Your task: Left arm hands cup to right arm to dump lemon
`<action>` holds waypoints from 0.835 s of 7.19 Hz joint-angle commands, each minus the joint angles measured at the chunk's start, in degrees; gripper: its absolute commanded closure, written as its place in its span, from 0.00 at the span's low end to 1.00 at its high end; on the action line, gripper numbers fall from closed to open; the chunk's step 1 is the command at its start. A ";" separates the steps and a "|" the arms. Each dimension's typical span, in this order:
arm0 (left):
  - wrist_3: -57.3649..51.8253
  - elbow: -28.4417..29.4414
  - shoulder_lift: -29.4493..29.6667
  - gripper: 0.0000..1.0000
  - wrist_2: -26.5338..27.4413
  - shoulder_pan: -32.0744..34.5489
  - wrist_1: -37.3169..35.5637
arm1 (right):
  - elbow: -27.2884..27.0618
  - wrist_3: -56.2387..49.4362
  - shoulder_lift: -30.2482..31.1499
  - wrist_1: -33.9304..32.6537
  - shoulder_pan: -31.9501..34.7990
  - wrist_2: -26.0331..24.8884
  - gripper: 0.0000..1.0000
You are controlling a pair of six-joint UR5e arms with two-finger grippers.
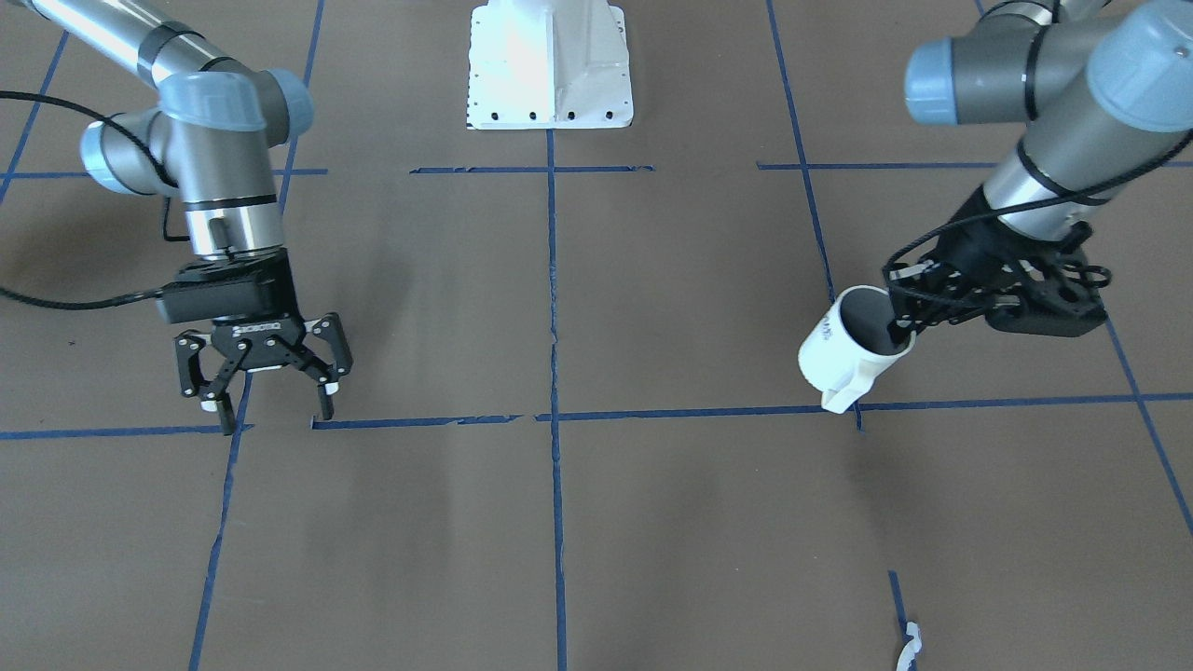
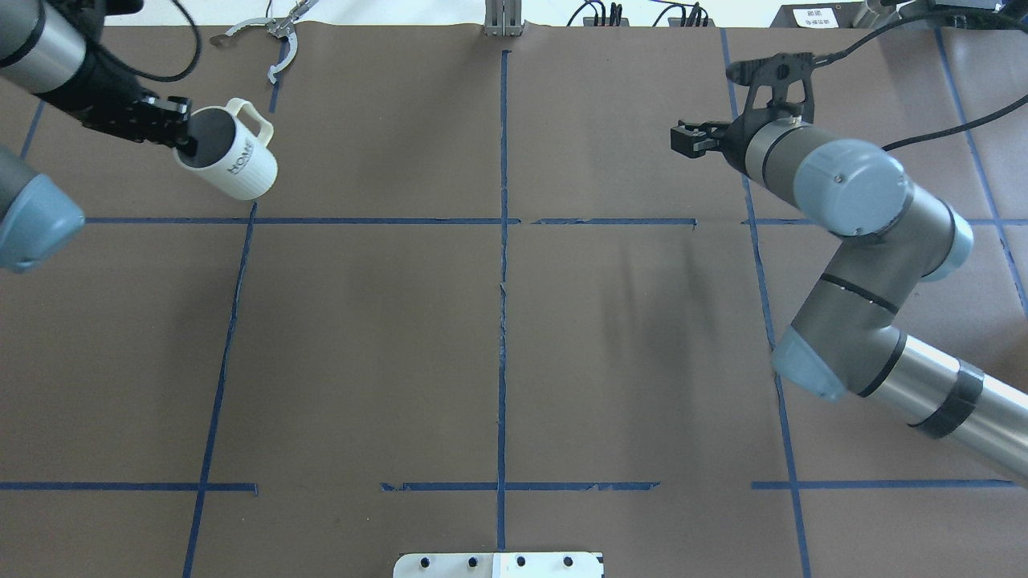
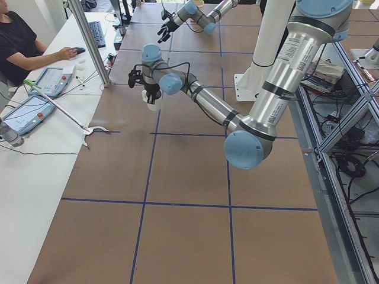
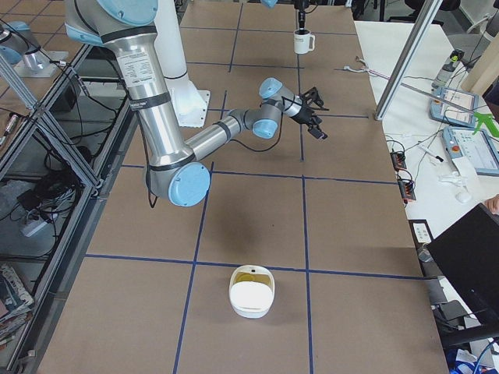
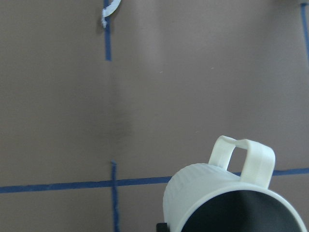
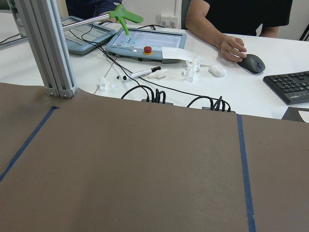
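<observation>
The cup (image 1: 853,349) is a white ribbed mug with "HOME" lettering and shows in the overhead view (image 2: 237,164) at the far left of the table. My left gripper (image 1: 902,321) is shut on its rim and holds it tilted, with the handle to the side. The left wrist view shows the cup's (image 5: 231,203) dark inside and loop handle. No lemon shows in the cup. My right gripper (image 1: 275,403) is open and empty, pointing down over the table's other side, far from the cup.
The white robot base (image 1: 550,65) stands at the table's middle edge. A grey grabber tool (image 2: 277,36) lies at the far edge near the cup. A white bowl (image 4: 251,300) with something yellowish in it sits at the table's right end. Operators sit at the desk (image 6: 203,63) beyond.
</observation>
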State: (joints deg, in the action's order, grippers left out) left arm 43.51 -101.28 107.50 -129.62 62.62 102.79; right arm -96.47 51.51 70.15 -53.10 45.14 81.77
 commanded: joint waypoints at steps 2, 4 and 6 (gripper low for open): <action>-2.38 0.03 -16.75 1.00 -1.69 1.62 9.67 | -0.21 -2.20 3.06 -0.16 13.54 18.49 0.00; -1.42 0.29 -21.62 0.98 -1.61 1.62 13.30 | -0.47 -2.30 4.55 -0.16 14.28 19.92 0.00; 10.19 0.12 -21.72 0.91 -1.26 1.36 13.40 | -0.82 -2.30 5.70 -0.16 14.28 20.28 0.00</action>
State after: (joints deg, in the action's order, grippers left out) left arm 46.60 -100.97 86.05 -131.13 64.18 115.83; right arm -97.05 49.24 75.15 -53.27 59.31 101.74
